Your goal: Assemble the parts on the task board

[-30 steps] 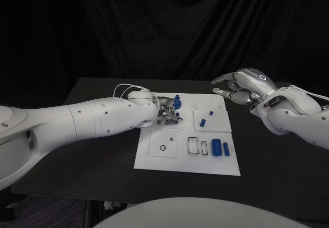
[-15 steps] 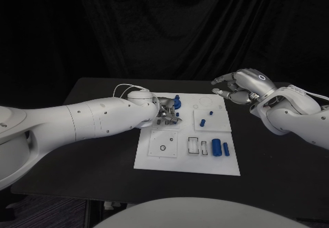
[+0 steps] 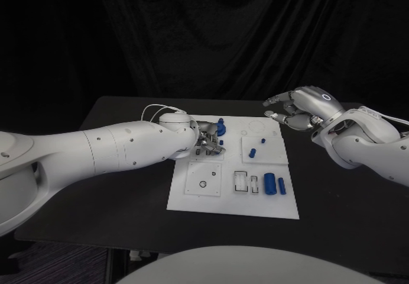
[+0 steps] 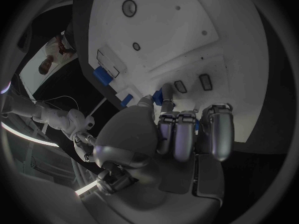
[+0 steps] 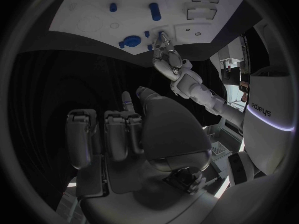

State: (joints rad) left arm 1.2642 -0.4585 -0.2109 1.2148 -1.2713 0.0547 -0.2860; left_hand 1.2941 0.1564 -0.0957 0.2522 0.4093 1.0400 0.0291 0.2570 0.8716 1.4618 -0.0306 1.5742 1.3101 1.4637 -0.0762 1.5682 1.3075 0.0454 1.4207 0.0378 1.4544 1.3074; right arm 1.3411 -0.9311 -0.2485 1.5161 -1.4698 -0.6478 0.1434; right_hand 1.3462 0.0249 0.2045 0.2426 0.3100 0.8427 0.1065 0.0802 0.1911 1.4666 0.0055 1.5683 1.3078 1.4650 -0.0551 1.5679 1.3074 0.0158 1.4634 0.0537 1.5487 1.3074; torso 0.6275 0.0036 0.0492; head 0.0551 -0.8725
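Left hand (image 3: 207, 144): mine, silver, fingers curled down on the flat white plastic task board (image 3: 204, 198) at its far-left corner, pinching what looks like a small blue peg (image 4: 166, 95) between thumb and fingertip beside 2 rectangular slots. Peg: rigid, light, probably slick; best held at mid-length. Right hand (image 3: 300, 106): raised off the board's far-right corner, fingers loosely curled, nothing held. Large blue cylinder (image 3: 268, 183): lying on the board's near-right side. Black table (image 3: 127, 195): matte; dark curtain behind.

One task board (image 3: 223, 195), at least eight blue parts (image 3: 269, 183), two hands (image 3: 207, 144).
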